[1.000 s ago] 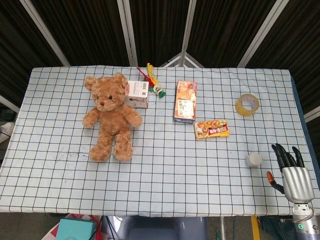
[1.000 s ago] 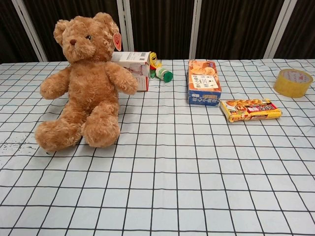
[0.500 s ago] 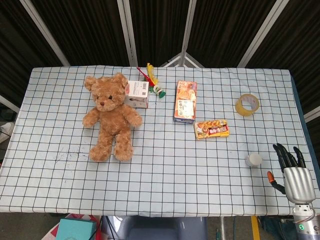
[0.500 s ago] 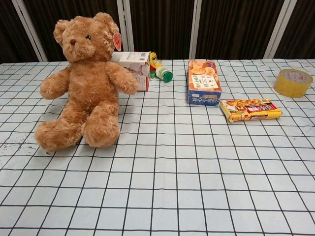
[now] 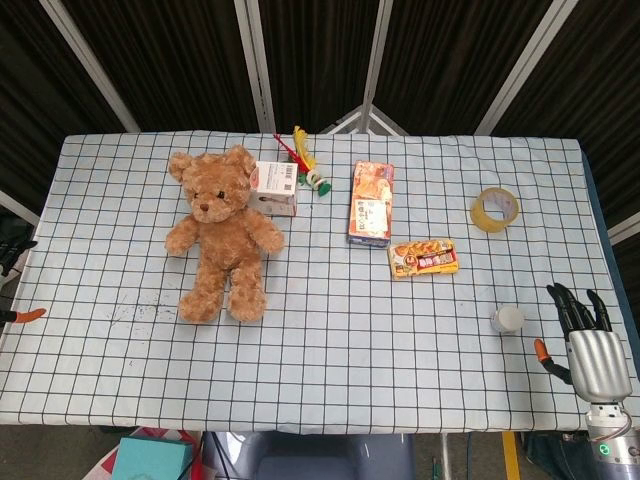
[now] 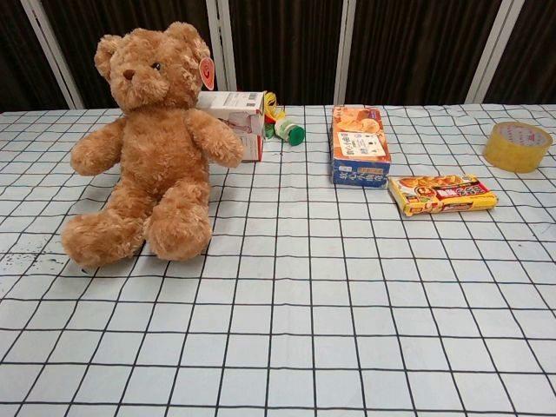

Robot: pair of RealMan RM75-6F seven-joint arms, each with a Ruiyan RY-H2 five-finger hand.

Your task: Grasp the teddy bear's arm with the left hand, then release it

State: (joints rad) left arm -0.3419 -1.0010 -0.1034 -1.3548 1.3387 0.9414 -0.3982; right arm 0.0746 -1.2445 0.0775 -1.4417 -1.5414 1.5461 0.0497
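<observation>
A brown teddy bear [image 5: 222, 235] sits on the checked tablecloth at the left, legs toward me and both arms spread; the chest view shows it upright [image 6: 152, 148] with an orange tag at its ear. Only the fingertips of my left hand [image 5: 14, 280] show at the left edge of the head view, well left of the bear, apart and holding nothing. My right hand [image 5: 588, 345] hangs off the table's front right corner with its fingers extended and empty. Neither hand shows in the chest view.
A white box [image 5: 275, 187] leans behind the bear, with a green and yellow toy [image 5: 308, 168] beside it. An orange box [image 5: 370, 203], a snack packet [image 5: 424, 258], a yellow tape roll [image 5: 495, 208] and a small white cap [image 5: 507, 320] lie to the right.
My left hand's fingertips have come into the head view at the left edge. My right hand has hardly moved. The bear has not moved.
</observation>
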